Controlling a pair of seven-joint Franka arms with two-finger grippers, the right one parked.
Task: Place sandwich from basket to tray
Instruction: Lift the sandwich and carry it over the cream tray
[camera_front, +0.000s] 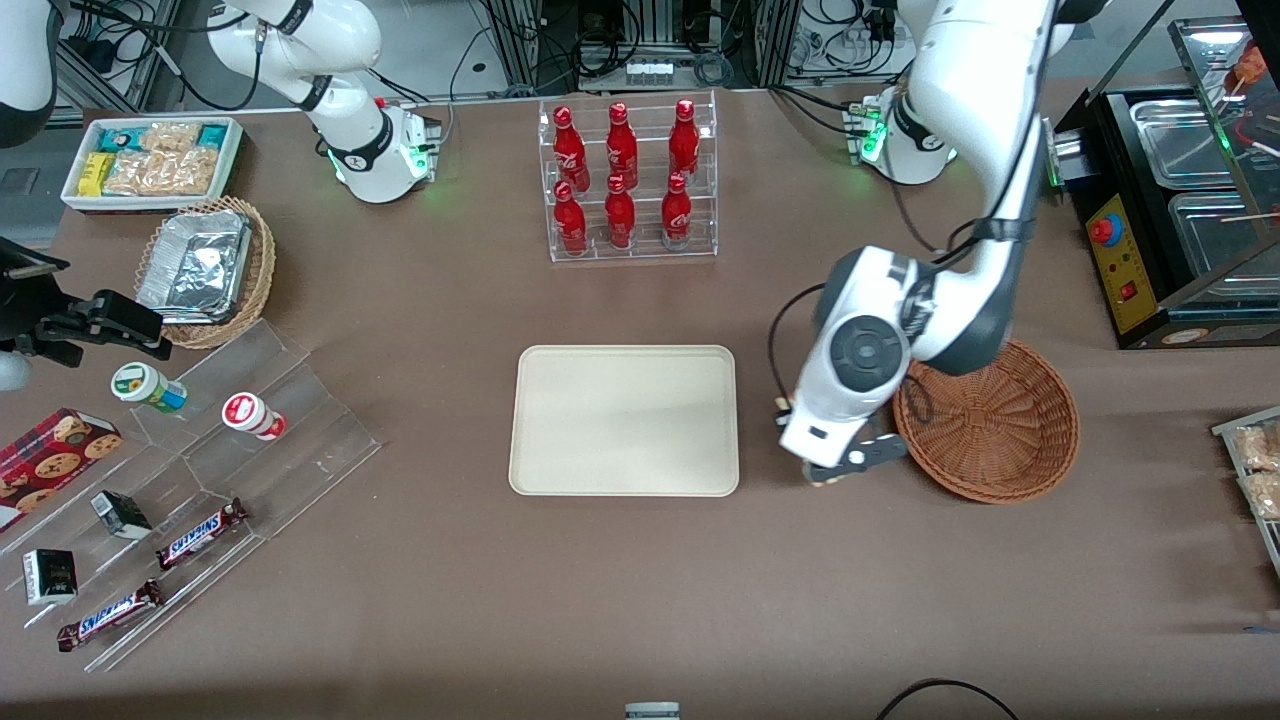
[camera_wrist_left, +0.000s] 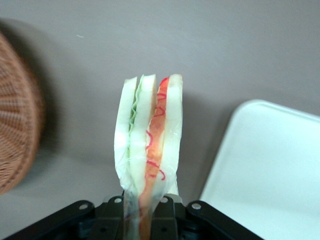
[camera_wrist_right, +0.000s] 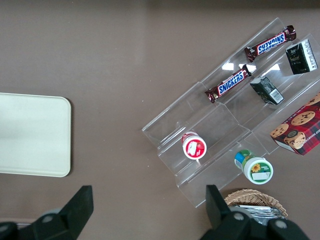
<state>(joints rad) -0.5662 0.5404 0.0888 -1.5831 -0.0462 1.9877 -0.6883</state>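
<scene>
My left gripper (camera_front: 835, 470) hangs over the bare table between the cream tray (camera_front: 625, 420) and the reddish-brown wicker basket (camera_front: 990, 425). It is shut on the sandwich (camera_wrist_left: 150, 140), a wrapped wedge of white bread with green and red layers showing on its cut edge. In the left wrist view the sandwich stands up from the gripper (camera_wrist_left: 145, 210), with the basket (camera_wrist_left: 15, 135) to one side and the tray (camera_wrist_left: 270, 170) to the other. Nothing lies in the basket or on the tray. The arm's wrist hides most of the sandwich in the front view.
A clear rack of red bottles (camera_front: 627, 180) stands farther from the camera than the tray. Toward the parked arm's end are a stepped acrylic display (camera_front: 200, 480) with snack bars, a tan basket with a foil container (camera_front: 205, 270) and a white bin (camera_front: 150, 160). A black appliance (camera_front: 1170, 200) stands near the wicker basket.
</scene>
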